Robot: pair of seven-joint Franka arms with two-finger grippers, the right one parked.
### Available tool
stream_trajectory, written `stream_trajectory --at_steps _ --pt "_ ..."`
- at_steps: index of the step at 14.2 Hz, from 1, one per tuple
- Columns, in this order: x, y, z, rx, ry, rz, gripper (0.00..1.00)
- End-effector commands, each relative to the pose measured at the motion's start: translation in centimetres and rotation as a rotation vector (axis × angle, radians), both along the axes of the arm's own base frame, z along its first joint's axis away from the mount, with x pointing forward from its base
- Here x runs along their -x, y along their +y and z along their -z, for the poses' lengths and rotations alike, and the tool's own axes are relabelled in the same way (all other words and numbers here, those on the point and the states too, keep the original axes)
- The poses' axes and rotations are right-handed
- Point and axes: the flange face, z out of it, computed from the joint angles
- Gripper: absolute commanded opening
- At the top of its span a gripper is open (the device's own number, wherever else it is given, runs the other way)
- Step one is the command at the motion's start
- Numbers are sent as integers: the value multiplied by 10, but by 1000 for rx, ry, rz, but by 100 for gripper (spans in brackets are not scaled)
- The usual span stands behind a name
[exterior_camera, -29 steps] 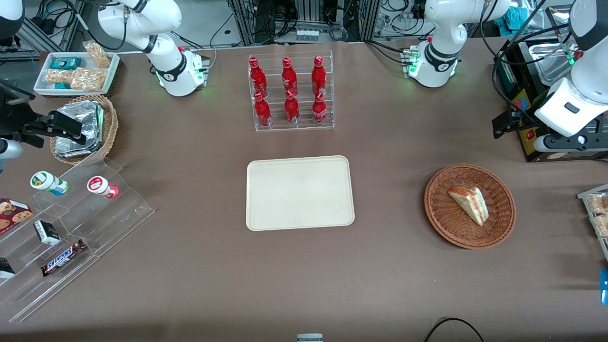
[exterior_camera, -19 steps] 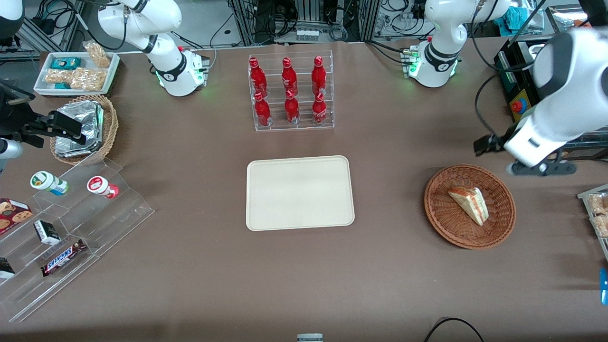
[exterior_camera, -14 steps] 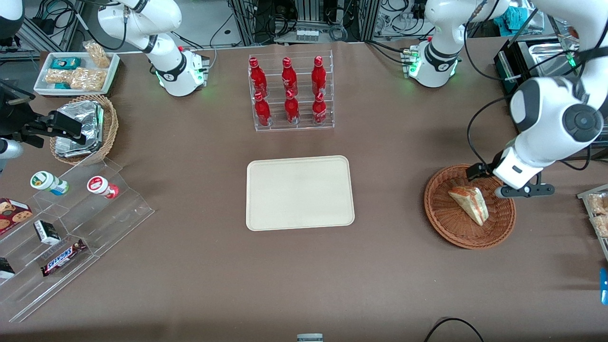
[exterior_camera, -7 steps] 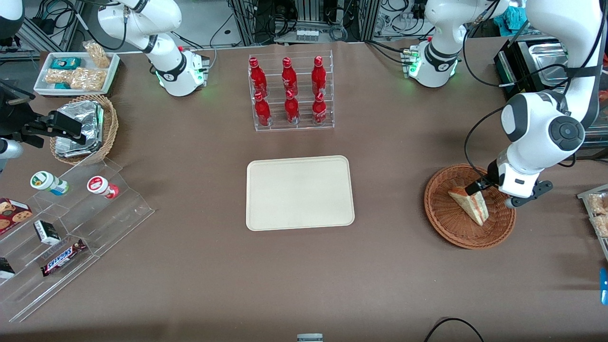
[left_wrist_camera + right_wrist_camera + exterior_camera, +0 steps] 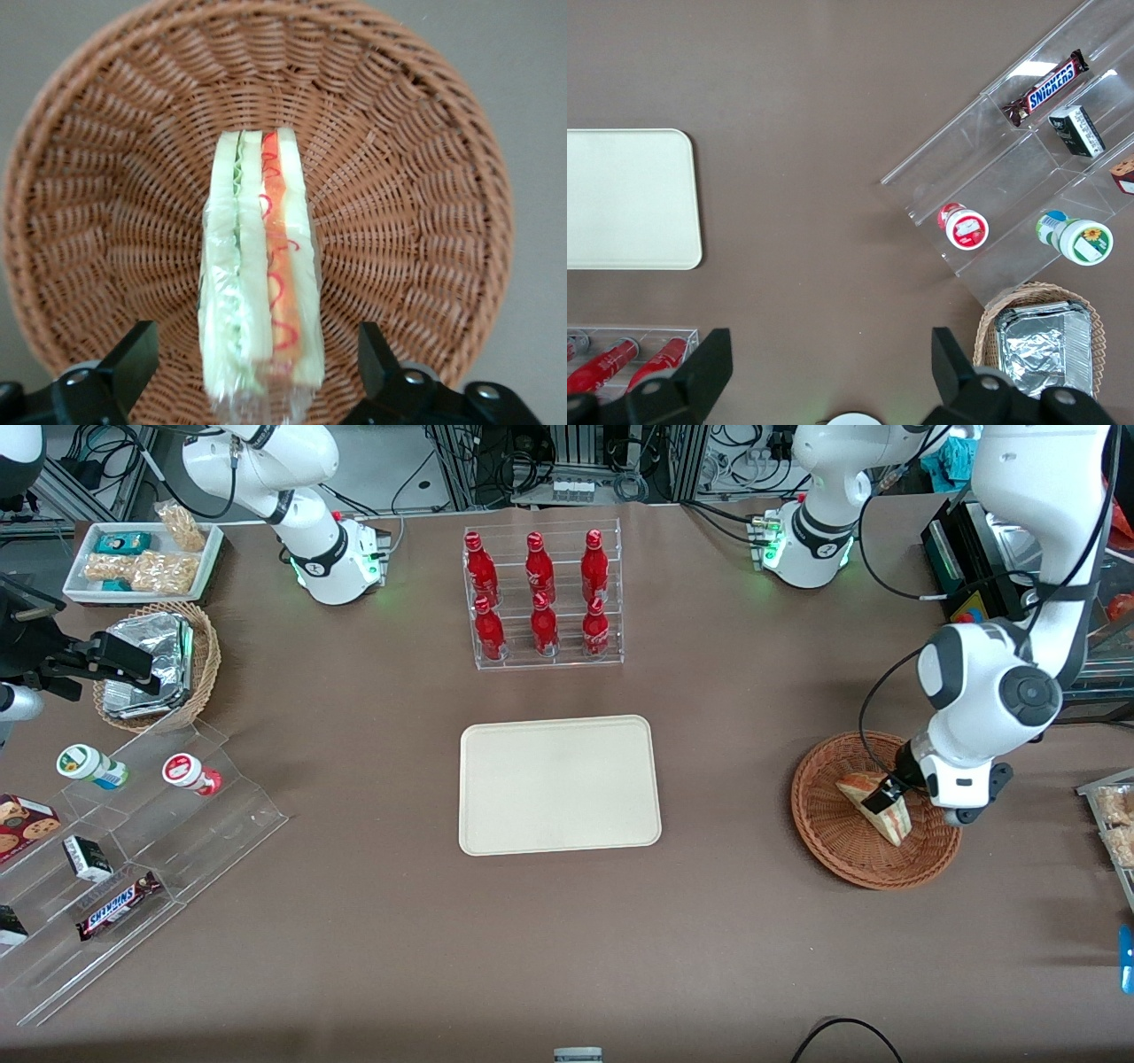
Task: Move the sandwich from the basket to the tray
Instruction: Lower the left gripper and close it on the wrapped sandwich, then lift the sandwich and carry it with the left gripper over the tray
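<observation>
With the gripper (image 5: 252,376) spread wide either side of the wrapped sandwich (image 5: 257,283) lying in the wicker basket (image 5: 425,221), I'd lower squarely so the jaws pinch bread, not loose wrap.

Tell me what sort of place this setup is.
Probably a robotics lab staged as a snack counter: red bottles racked in clear acrylic, cables and equipment racks at the table's edge. The gripper hangs open over the sandwich in its basket.
</observation>
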Motion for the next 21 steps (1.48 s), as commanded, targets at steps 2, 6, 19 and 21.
stream_trajectory --at_steps 2,6,19,21 --pt "-2 -1 17 -1 -2 -14 11" --pt "-8 -11 -29 -17 15 19 7" --pt "20 -397 -66 37 90 624 0" --pt "24 -448 -49 45 83 597 0"
